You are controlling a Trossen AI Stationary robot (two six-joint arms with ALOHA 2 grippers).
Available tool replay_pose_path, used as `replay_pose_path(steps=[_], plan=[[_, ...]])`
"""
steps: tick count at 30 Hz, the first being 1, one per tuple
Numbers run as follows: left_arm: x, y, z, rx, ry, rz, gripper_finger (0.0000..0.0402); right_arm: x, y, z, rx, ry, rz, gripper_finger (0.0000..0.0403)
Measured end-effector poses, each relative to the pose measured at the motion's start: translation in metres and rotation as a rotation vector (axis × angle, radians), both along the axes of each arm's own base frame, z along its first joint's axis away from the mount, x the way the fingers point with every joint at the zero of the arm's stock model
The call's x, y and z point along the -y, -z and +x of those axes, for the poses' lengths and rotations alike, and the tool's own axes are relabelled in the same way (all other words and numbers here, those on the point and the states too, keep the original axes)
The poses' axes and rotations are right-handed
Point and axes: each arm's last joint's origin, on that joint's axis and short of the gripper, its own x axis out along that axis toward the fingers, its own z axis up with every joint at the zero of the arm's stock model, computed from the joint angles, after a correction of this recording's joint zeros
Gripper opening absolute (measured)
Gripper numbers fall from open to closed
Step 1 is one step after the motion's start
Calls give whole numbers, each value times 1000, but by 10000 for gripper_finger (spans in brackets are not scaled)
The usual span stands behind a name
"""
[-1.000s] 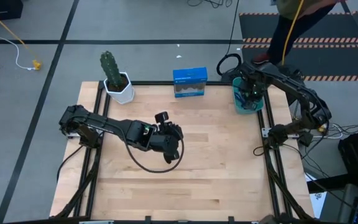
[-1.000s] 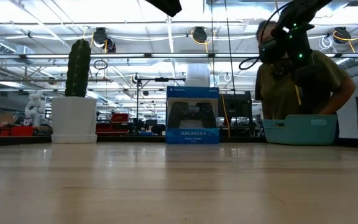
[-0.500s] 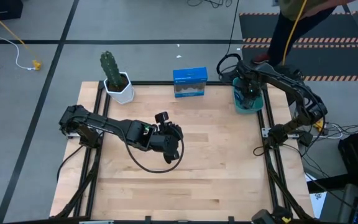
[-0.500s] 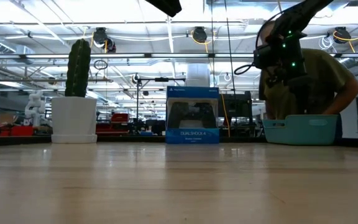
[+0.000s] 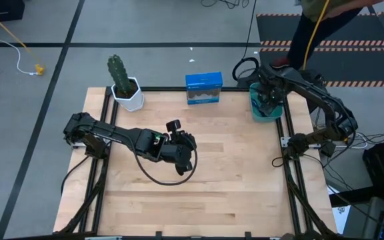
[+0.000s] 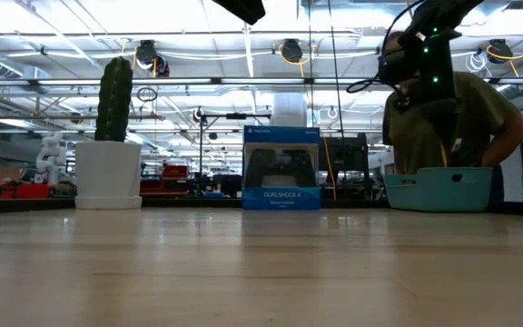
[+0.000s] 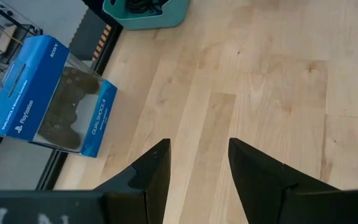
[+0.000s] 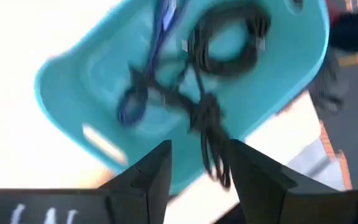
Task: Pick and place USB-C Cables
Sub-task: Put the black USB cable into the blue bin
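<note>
Wooden table [image 5: 232, 180] holds a potted cactus, a boxed controller and a teal bin; under my right gripper [image 8: 197, 162], fingers apart and empty, USB-C cables [image 8: 222, 46] tangle in the bin [image 8: 291, 74]: light, floppy, best pinched at a bundle's middle. Left gripper [image 7: 194, 155] waits released.

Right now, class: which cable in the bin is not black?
The blue-purple cable in the teal bin. The others beside it are black; the right gripper hovers open above.
</note>
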Motion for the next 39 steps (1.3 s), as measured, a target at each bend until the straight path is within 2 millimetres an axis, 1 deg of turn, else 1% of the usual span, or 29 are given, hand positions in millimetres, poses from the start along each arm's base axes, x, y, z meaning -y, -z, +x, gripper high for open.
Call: replay_pose_path(steps=[4,7,10,15,19,23,25,28,32,34,39], plan=[[-1,0,0,0,1,2,163,-11,-1,0,-132,21,-7,151],[-1,0,1,2,9,8,163,-16,-1,0,-182,45,-14,159],[-1,-1,1,3,10,8,163,-18,0,3,-222,71,-62,161],[0,-1,1,-1,17,14,163,-12,15,6,-331,115,-91,140],[0,-1,2,3,27,21,163,-5,32,10,-451,90,-55,120],[0,-2,3,10,36,27,163,9,45,11,-499,79,-46,98],[0,-2,3,9,38,28,163,11,49,12,-523,75,-3,81],[0,-2,3,9,38,29,163,14,54,13,-512,85,2,50],[0,-2,3,5,47,37,163,15,53,18,-465,79,-32,11],[0,-2,3,7,47,37,163,15,52,22,-418,62,-46,5],[-4,-3,5,18,38,36,163,21,52,31,-339,38,-134,15]])
